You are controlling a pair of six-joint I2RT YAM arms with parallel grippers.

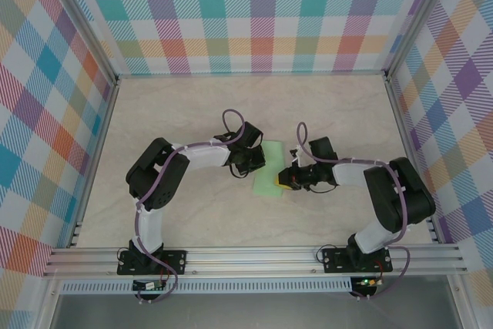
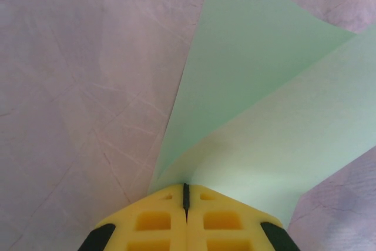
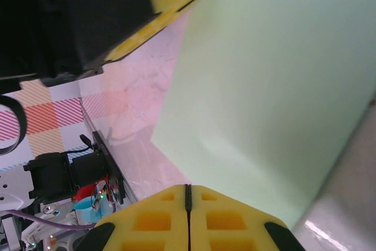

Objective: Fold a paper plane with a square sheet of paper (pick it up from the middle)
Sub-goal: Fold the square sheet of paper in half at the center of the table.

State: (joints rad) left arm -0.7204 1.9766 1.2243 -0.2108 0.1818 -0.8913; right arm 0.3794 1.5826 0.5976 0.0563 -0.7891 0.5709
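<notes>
At the left gripper [image 2: 185,192] tips: pads pressed together, pinching the paper plane [image 2: 258,92]. For now it's a light green sheet curling up in two layers straight ahead of the fingers. Right gripper [image 3: 188,192] is likewise clamped tight, looks nipped onto the far edge, with the sheet fanning out beyond its tips. I judge it featherlight, floppy, crease-prone and easy to tear. Hold near the edge, pull gently, or it'll buckle.
</notes>
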